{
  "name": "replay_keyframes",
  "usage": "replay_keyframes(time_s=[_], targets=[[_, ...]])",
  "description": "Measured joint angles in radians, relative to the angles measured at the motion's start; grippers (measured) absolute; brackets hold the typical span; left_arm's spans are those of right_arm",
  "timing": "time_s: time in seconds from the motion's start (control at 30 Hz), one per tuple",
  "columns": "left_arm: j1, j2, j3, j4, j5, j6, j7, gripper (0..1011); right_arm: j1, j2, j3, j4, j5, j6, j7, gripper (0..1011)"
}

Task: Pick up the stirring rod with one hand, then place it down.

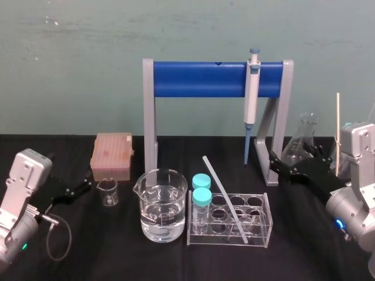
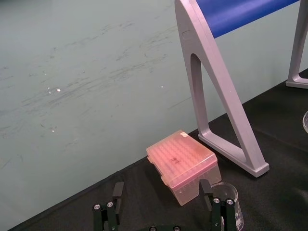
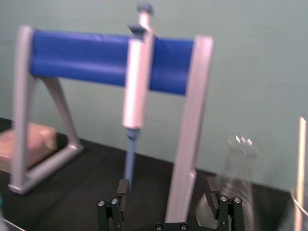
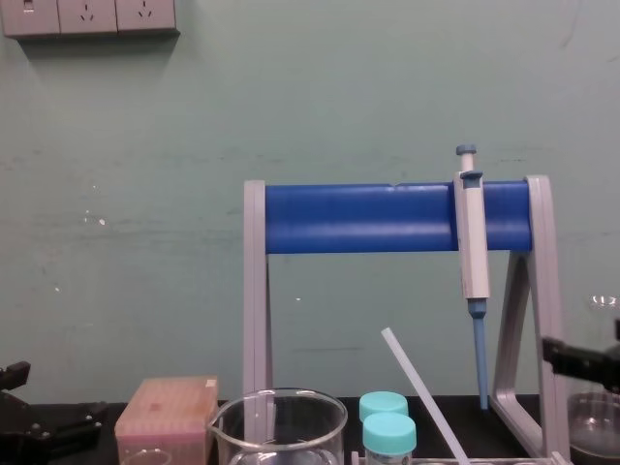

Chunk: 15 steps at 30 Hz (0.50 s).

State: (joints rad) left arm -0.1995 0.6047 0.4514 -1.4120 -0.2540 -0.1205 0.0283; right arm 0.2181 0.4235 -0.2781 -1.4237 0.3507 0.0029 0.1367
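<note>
Everything on the black table (image 1: 304, 234) is placed here from a clear tube rack (image 1: 265, 231) near its middle. The stirring rod (image 1: 224, 198), thin, straight and whitish, leaned in the rack; its lower end sat in a front well toward the rack's right, and its upper end slanted up past the rack's back left corner, clear of everything else; propped that way, its upper length probably offered an easy grasp. Two teal-capped vials (image 1: 201, 190) stood in the rack's left wells, close beside the rod; whether they touched it could not be told.

The right gripper (image 1: 276, 164) hovered near the rack's right end, a little behind it, aimed back and left, past the rack; its jaws were spread wide and held nothing (being the closer arm, it seemed the likelier one for the pick). The left gripper (image 1: 87, 187) sat low, well apart to the rack's left; its jaws were likewise wide and empty, and it looked idle.

A large beaker (image 1: 163, 211) of clear liquid stood just beside the rack's left end; a small beaker (image 1: 107, 192) and a pink tip box (image 1: 111, 155) lay farther left. Behind the rack rose a blue-barred stand (image 1: 208, 79) with a pipette (image 1: 252, 93) hanging from it; a flask (image 1: 304, 137) stood behind and to the rack's right.
</note>
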Motion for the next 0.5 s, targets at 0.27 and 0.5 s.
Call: replay_keyframes(time_s=[0.27, 0.5], targets=[[0.000, 0.000, 0.000, 0.000, 0.000, 0.000, 0.000, 1000, -0.012, -0.012, 0.012, -0.001, -0.027, 0.081, -0.045, 1002], [0.000, 0.000, 0.000, 0.000, 0.000, 0.000, 0.000, 1000, -0.011, -0.011, 0.011, 0.000, -0.025, 0.073, -0.043, 1002]])
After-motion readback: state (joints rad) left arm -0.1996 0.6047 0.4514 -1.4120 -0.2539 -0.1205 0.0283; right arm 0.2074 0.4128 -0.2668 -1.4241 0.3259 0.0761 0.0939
